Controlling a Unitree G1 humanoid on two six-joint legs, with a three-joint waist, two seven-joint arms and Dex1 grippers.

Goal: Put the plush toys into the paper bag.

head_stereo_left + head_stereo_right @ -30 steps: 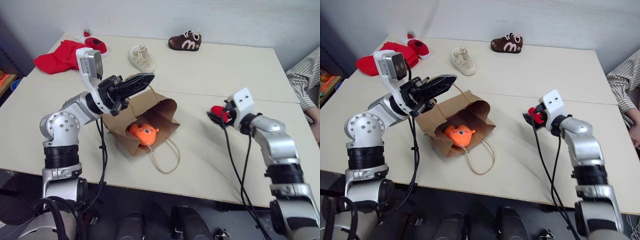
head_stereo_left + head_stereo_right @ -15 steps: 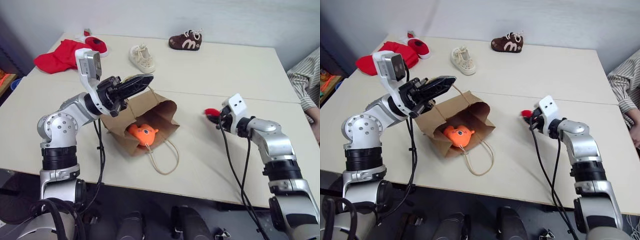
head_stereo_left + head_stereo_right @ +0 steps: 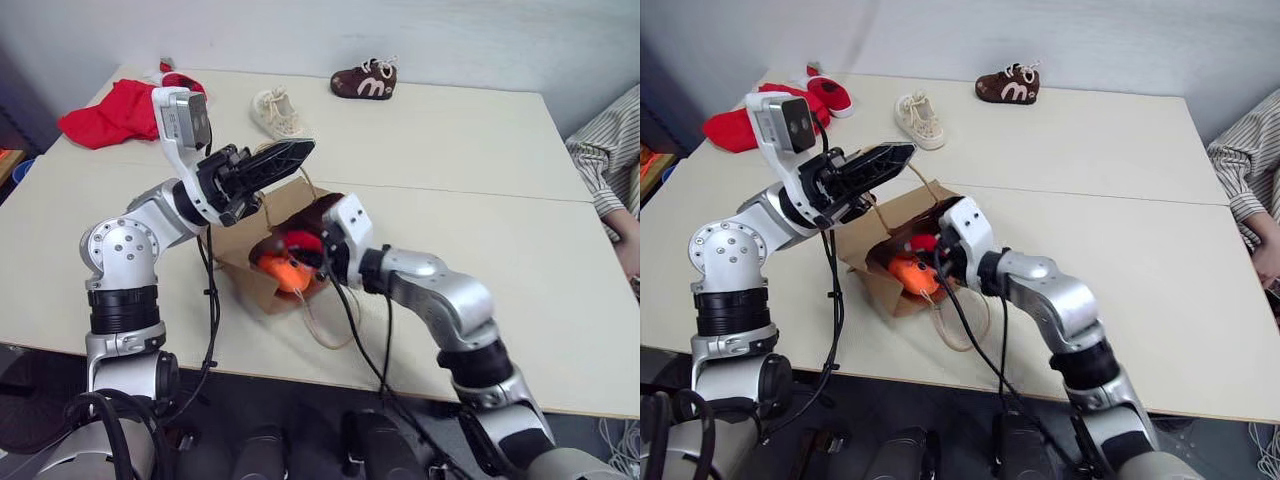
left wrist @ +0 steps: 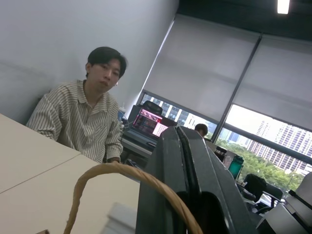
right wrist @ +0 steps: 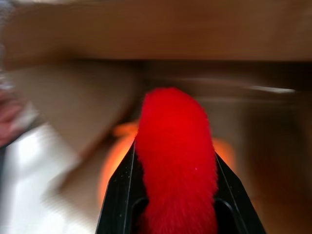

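My right claw [image 3: 305, 250] is squeezed tight on the little red plush [image 5: 175, 156], and it is right at the open mouth of the paper bag [image 3: 865, 262]. The red plush sits between my 2 black fingers [image 5: 117, 195], and I can see brown paper all around it. The orange fish plush [image 3: 283, 270] is inside the bag, just under the red one, with its bright body peeking out at the opening. The bag lies on its side on the table [image 3: 480, 170], near the front edge and a bit toward the left side. My left claw [image 3: 285, 158] is shut on 1 tan cord handle [image 4: 126, 178] of the bag and holds it up above the bag, so the mouth stays lifted. The other cord handle [image 3: 950, 330] lies loose on the table by the front edge. Near the far edge sit a brown shoe [image 3: 364, 80] and a cream shoe [image 3: 276, 112], and a red cloth heap [image 3: 105, 108] lies at the far left corner. A person in a striped shirt [image 4: 80, 122] sits at the right side of the table.
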